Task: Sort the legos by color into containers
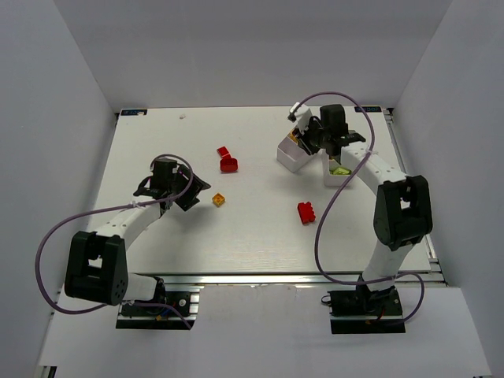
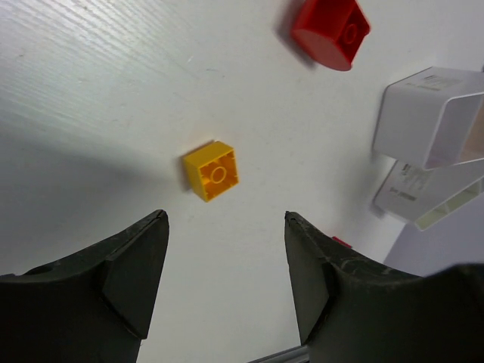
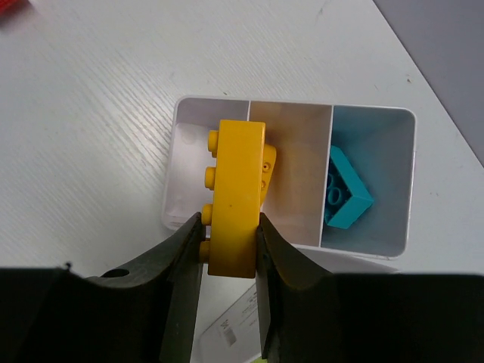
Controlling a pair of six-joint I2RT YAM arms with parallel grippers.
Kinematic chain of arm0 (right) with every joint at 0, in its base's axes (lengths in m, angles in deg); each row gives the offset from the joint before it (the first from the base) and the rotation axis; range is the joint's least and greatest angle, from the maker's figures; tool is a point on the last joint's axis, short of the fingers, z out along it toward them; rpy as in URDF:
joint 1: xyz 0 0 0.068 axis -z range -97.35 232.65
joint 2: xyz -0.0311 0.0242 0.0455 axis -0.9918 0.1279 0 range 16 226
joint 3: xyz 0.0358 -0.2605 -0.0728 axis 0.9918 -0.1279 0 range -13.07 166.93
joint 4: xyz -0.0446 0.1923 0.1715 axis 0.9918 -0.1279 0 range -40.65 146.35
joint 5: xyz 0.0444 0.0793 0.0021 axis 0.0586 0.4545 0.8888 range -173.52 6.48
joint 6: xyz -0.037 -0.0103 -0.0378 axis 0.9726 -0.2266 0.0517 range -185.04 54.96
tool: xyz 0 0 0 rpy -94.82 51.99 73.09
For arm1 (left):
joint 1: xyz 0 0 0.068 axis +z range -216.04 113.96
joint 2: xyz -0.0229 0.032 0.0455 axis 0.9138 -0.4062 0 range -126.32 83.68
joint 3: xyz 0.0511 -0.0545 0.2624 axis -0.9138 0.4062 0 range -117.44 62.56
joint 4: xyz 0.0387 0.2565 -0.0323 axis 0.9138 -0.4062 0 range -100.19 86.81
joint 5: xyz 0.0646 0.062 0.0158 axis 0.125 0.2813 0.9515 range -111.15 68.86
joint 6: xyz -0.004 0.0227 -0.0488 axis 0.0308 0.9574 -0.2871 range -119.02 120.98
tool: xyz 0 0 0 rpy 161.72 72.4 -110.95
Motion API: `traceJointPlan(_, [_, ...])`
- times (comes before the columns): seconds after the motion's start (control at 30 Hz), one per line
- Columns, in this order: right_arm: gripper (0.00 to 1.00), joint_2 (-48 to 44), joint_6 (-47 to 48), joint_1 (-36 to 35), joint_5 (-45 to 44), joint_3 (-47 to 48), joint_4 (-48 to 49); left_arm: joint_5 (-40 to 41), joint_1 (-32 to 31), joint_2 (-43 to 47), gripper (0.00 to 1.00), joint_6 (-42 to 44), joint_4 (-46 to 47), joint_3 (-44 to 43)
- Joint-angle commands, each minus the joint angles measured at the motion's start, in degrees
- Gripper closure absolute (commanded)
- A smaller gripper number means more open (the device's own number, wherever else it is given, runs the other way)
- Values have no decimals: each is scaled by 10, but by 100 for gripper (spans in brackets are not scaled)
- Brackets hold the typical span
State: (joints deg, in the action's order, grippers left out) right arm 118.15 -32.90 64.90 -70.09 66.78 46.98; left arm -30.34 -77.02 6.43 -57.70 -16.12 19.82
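Grained white table (image 3: pixel 91 91), studded oblong yellow brick (image 3: pixel 234 197)

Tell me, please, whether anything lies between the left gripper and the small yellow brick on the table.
Nothing visible does: only bare table shows between the open left gripper and the yellow brick.

A lego (image 3: pixel 346 195) lies in the container's (image 3: pixel 369 109) end compartment.
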Motion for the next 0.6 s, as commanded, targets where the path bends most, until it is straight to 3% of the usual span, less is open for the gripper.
traceJointPlan(0.0, [100,21,38,9,-17,33,8,20,1,4,28,53,-40,-20])
traceJointPlan(0.3, [87,62,42,11,-41,65,22,18,2,5,28,59,-39,-5])
traceJointPlan(0.4, [71,73,39,11,-44,76,26,18,2,3,28,60,-37,-5])
traceJointPlan(0.5, [45,81,36,11,-46,83,29,14,2,-2,28,61,-35,-7])
traceJointPlan(0.57, [40,81,36,11,-45,81,28,14,1,-4,28,62,-35,-9])
